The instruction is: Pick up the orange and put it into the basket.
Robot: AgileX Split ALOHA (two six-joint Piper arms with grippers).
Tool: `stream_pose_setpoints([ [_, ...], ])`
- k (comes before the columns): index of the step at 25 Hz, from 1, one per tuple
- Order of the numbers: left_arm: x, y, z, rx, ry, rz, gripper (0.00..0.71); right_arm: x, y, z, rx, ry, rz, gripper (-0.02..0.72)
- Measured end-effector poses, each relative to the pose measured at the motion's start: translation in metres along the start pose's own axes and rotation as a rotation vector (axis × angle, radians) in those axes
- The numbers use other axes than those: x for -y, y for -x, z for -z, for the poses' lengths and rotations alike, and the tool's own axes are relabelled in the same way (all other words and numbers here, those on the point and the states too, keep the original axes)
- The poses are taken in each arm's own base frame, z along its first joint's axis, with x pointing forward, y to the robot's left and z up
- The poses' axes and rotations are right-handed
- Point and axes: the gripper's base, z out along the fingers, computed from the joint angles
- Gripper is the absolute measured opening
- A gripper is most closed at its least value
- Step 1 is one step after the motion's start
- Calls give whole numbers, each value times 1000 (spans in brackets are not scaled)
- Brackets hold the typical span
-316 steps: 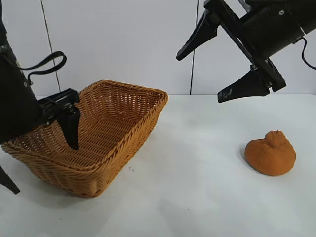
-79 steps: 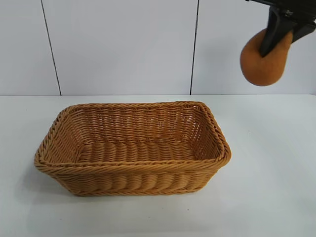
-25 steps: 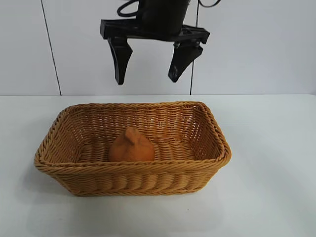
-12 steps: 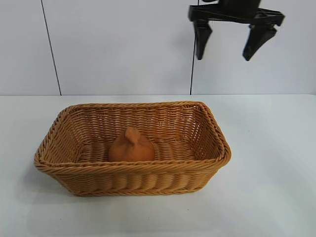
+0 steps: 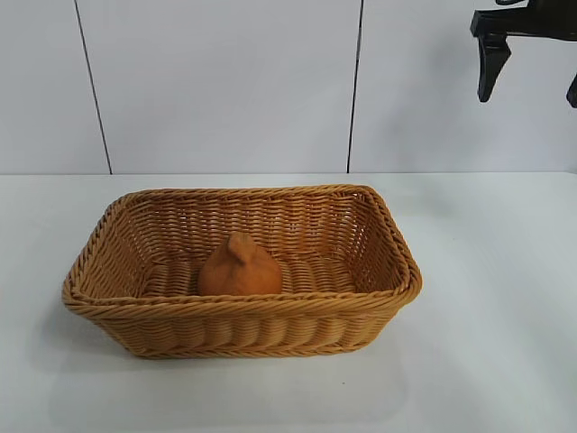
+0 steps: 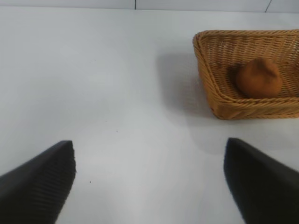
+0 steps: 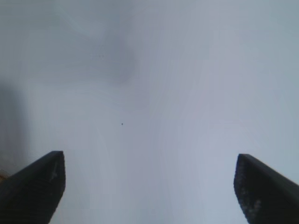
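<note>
One orange (image 5: 240,267) sits inside the basket (image 5: 236,303) on my surface (image 5: 487,343), so I judge it delivered, with right gripper (image 5: 530,63) high, left gripper (image 6: 149,179) aside, both spread empty.

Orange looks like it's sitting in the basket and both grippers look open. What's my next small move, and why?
Probably just park the right gripper, open and high at the table's right: the orange already rests inside the basket, so nothing remains to grasp. The left gripper is open over bare table, away from the basket.
</note>
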Motion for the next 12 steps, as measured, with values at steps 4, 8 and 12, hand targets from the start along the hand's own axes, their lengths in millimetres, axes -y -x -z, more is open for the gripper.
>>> stream_pose_setpoints([
  [4, 0, 0, 0, 0, 0, 0, 618, 0, -10, -7, -45, 1, 8, 676],
  [8, 0, 0, 0, 0, 0, 0, 618, 1, -38, -10, -131, -1, 38, 676],
  [12, 0, 0, 0, 0, 0, 0, 618, 4, -77, 4, -199, -2, 59, 676],
])
